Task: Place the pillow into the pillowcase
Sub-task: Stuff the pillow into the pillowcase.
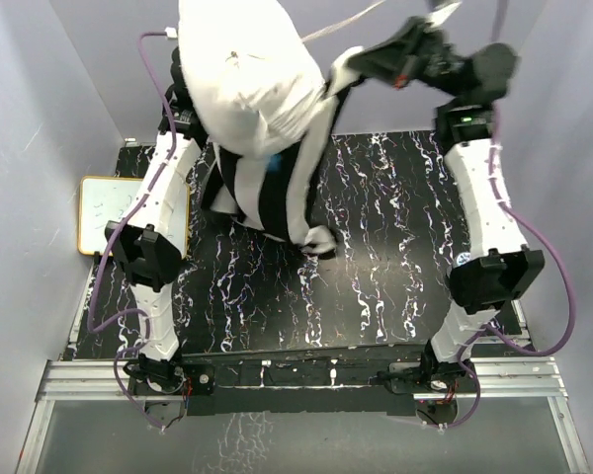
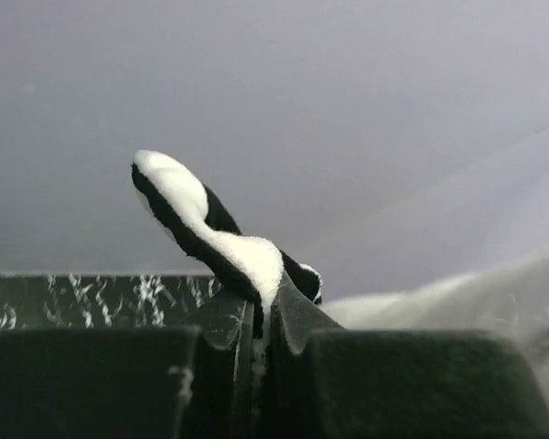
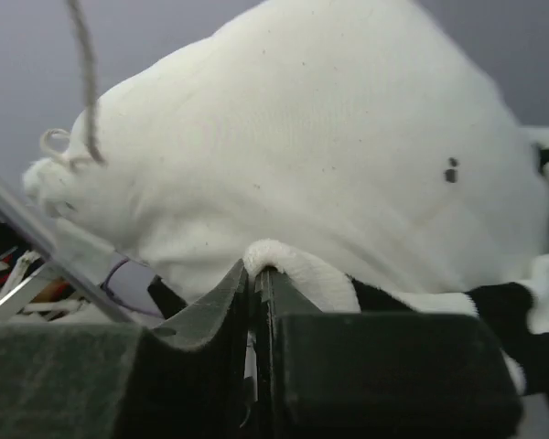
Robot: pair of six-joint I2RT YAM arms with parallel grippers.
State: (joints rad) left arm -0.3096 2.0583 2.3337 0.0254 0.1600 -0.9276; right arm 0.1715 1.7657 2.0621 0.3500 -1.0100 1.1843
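Above the black marbled desk (image 1: 395,286), the white pillow (image 1: 247,69) hangs high, its lower part inside the striped pillowcase (image 1: 267,193), which trails down toward the desk. The left tool (image 2: 261,306) and the right tool (image 3: 256,283) are each clamped on a pillowcase edge.

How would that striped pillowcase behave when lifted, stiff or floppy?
Probably very floppy: the pillowcase hangs in loose folds below the pillow. Likely light too, since the left tool and right tool hold it up by small pinches of fabric.
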